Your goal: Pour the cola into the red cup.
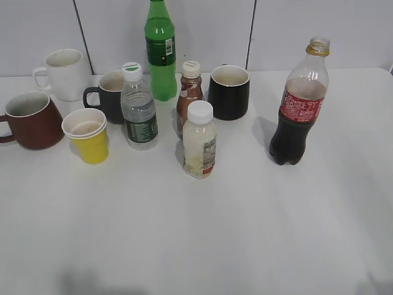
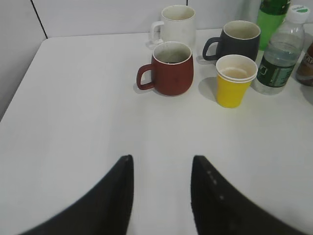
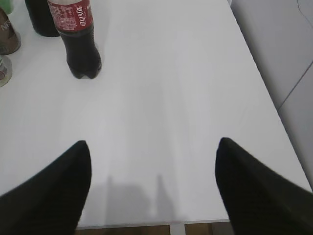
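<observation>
Probably a lab: white table (image 1: 196, 233), panelled wall (image 1: 110, 24).

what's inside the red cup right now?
The red cup looks empty: the left wrist view shows a pale, speckled inner wall and no dark liquid. Its bottom is hidden by the rim. The cola bottle stands uncapped, far right.

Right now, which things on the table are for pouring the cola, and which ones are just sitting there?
For the job:
cola bottle, cap off
red cup

Just sitting there:
yellow paper cup
white mug
two black mugs
green bottle
water bottle
brown-liquid bottle
pale drink bottle
</observation>
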`<state>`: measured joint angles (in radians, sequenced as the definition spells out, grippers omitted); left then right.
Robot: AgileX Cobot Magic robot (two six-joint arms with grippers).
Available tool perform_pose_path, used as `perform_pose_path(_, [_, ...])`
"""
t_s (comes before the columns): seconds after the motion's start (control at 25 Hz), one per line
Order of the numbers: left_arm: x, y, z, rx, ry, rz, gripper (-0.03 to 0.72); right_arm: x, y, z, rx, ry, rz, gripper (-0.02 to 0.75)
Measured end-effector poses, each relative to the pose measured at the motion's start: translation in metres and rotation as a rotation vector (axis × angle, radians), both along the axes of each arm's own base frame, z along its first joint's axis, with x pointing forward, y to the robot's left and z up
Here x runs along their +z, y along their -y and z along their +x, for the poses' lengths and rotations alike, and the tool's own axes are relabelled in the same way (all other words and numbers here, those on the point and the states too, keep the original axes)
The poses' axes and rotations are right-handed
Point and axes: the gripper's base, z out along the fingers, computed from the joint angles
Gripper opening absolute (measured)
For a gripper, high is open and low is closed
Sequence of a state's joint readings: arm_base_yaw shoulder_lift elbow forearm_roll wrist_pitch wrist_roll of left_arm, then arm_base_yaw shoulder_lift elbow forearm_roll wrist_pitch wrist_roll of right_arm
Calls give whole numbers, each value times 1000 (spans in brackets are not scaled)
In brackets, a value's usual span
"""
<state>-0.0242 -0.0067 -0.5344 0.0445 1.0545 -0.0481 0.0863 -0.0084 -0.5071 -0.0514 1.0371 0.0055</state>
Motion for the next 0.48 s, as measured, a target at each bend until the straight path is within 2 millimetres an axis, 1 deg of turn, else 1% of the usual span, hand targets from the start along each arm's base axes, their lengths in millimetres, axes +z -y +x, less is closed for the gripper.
perform_pose_path(0.24, [0, 0, 0, 0, 0, 1, 260, 0, 0, 0, 0, 0, 0, 591])
perform_pose_path(0.48, [0, 0, 0, 0, 0, 1, 249, 0, 0, 0, 0, -1, 0, 591])
